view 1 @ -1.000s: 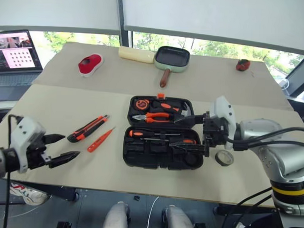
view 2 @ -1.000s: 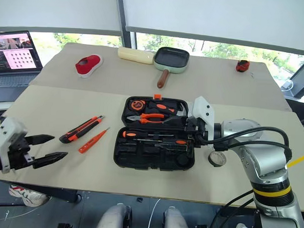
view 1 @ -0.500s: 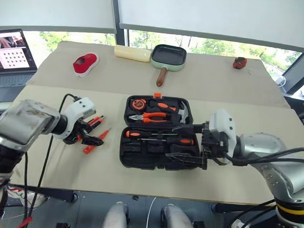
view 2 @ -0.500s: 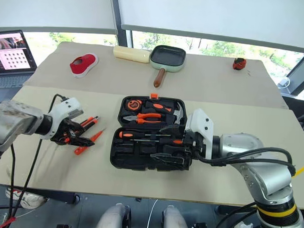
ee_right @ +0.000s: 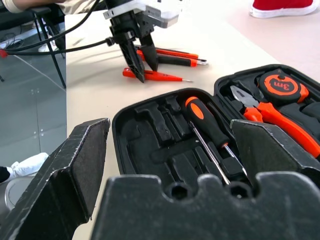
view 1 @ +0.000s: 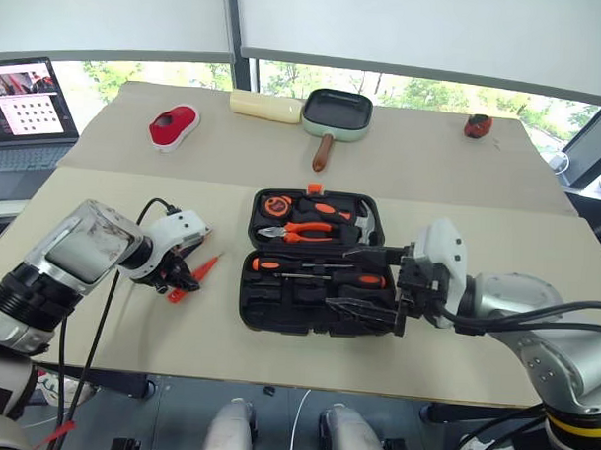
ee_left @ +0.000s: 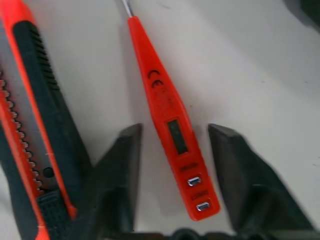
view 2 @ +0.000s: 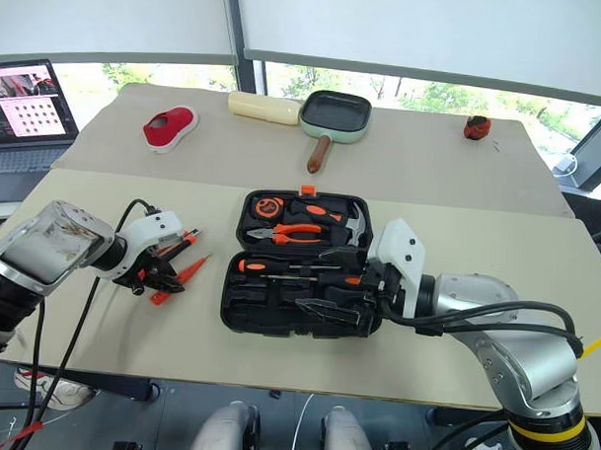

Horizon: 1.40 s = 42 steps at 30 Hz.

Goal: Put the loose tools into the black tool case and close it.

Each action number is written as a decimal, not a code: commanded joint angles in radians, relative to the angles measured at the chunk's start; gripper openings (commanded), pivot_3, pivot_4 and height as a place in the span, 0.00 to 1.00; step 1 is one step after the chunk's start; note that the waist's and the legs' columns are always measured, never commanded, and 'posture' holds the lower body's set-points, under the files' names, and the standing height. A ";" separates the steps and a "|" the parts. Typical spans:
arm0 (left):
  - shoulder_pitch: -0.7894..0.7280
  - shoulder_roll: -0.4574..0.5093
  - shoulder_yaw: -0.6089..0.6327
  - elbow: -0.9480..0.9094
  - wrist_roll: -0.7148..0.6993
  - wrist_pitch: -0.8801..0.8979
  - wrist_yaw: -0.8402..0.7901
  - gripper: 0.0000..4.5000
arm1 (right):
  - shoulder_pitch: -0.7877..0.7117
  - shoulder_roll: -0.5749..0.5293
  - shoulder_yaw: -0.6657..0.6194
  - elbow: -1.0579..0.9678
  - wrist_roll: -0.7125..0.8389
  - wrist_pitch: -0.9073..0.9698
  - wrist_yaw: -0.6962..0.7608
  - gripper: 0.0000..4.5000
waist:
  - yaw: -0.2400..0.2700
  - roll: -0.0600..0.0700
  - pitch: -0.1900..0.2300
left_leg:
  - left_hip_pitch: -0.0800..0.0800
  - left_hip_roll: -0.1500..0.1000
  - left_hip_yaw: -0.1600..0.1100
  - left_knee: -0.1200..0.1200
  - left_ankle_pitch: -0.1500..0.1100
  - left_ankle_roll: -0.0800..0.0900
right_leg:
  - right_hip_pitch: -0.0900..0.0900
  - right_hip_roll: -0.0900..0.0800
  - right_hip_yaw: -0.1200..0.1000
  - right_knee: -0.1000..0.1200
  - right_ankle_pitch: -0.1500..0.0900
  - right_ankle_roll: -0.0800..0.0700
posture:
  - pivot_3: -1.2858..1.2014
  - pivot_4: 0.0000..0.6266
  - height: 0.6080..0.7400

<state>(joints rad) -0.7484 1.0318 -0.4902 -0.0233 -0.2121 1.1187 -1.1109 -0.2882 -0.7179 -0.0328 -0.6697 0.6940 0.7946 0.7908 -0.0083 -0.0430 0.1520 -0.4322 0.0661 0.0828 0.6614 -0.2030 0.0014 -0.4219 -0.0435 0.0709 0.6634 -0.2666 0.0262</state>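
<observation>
The black tool case (view 1: 247, 300) lies open at the table's middle, with two orange-and-black screwdrivers (view 1: 280, 266) in its near half. To its left lie a slim orange tester pen (ee_left: 169, 122) and an orange-black utility knife (ee_left: 31, 125) side by side. My left gripper (view 1: 176, 279) points down over the pen's butt end, its fingers (ee_left: 125, 165) open on either side with a gap to each. My right gripper (view 1: 370, 281) hangs open over the case's right part, with nothing between its fingers (ee_right: 75, 170).
Orange pliers (view 1: 305, 230), a tape measure (view 1: 279, 204) and a hammer (view 1: 364, 221) sit in the case's far half. At the back stand a green frying pan (view 1: 338, 114), a red shoe (view 1: 174, 126), a pale roll (view 1: 266, 106) and a laptop (view 1: 26, 105).
My left arm has swung in from the table's left edge and come down over the tester pen, its fingers narrowing around it. The right gripper has stayed over the case.
</observation>
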 commanded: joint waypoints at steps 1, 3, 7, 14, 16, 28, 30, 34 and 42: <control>0.029 -0.018 0.009 -0.020 -0.030 0.046 -0.018 0.13 | 0.004 -0.017 -0.042 -0.033 0.038 0.001 -0.006 1.00 | 0.000 0.000 0.000 | 0.000 0.000 0.000 0.000 0.000 0.000 | 0.000 0.000 0.000 0.000 0.000 0.000 | 0.52 0.24 1.00; 0.015 0.010 0.055 -0.034 -0.046 0.068 -0.034 0.09 | 0.010 -0.033 -0.052 -0.031 0.045 0.005 -0.005 1.00 | 0.000 0.000 0.000 | 0.000 0.000 0.000 0.000 0.000 0.000 | 0.000 0.000 0.000 0.000 0.000 0.000 | 0.52 0.24 1.00; -0.031 0.082 0.122 -0.046 -0.042 -0.047 -0.086 0.09 | 0.052 -0.084 -0.076 -0.027 0.053 0.007 0.013 1.00 | -0.002 -0.001 0.001 | -0.002 0.000 0.000 0.000 0.000 0.000 | -0.002 0.000 0.000 0.000 0.000 0.000 | 0.52 0.24 1.00; -0.146 -0.068 0.177 0.002 -0.048 -0.494 -0.203 0.09 | 0.145 -0.152 -0.118 -0.016 0.035 -0.023 0.043 1.00 | 0.023 -0.002 0.001 | -0.002 -0.001 -0.001 0.002 0.000 0.000 | 0.000 -0.001 -0.001 -0.001 0.000 0.000 | 0.52 0.24 1.00; -0.163 -0.135 0.134 0.030 -0.018 -0.585 -0.234 0.09 | 0.159 -0.155 -0.125 -0.011 0.031 -0.028 0.039 1.00 | 0.025 -0.002 0.001 | -0.003 -0.001 -0.001 0.004 0.000 0.000 | 0.001 -0.001 -0.001 -0.001 0.000 0.001 | 0.52 0.24 1.00; -0.244 -0.297 -0.119 0.123 0.158 -0.627 -0.440 0.09 | 0.215 -0.139 -0.148 -0.037 0.025 -0.035 0.000 1.00 | 0.009 -0.002 0.001 | -0.006 -0.001 -0.003 0.005 0.000 0.000 | -0.001 0.001 -0.001 0.000 0.001 0.001 | 0.52 0.24 1.00; -0.255 -0.310 -0.140 0.136 0.187 -0.606 -0.447 0.09 | 0.224 -0.135 -0.151 -0.045 0.028 -0.034 -0.010 1.00 | 0.009 -0.002 0.001 | -0.006 -0.001 -0.003 0.006 0.000 0.000 | -0.001 0.001 -0.001 0.000 0.001 0.001 | 0.52 0.24 1.00; -0.273 -0.351 -0.169 0.159 0.227 -0.547 -0.449 0.09 | 0.237 -0.121 -0.154 -0.059 0.035 -0.034 -0.029 1.00 | 0.010 -0.002 0.001 | -0.006 -0.001 -0.004 0.007 0.000 0.000 | 0.000 0.001 -0.001 0.000 0.001 0.002 | 0.52 0.24 1.00; -0.303 -0.439 -0.227 0.269 0.332 -0.496 -0.419 0.09 | 0.241 -0.105 -0.157 -0.066 0.037 -0.038 -0.053 1.00 | 0.011 0.000 0.000 | -0.006 -0.001 -0.005 0.008 0.000 0.001 | 0.001 0.001 -0.001 0.000 0.001 0.002 | 0.52 0.24 1.00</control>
<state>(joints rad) -1.0481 0.5975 -0.6965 0.2230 0.0831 0.6129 -1.5423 -0.0452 -0.8280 -0.1612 -0.7075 0.7211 0.7848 0.7459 0.0027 -0.0434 0.1519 -0.4381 0.0651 0.0774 0.6700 -0.2031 0.0019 -0.4212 -0.0425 0.0697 0.6641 -0.2660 0.0283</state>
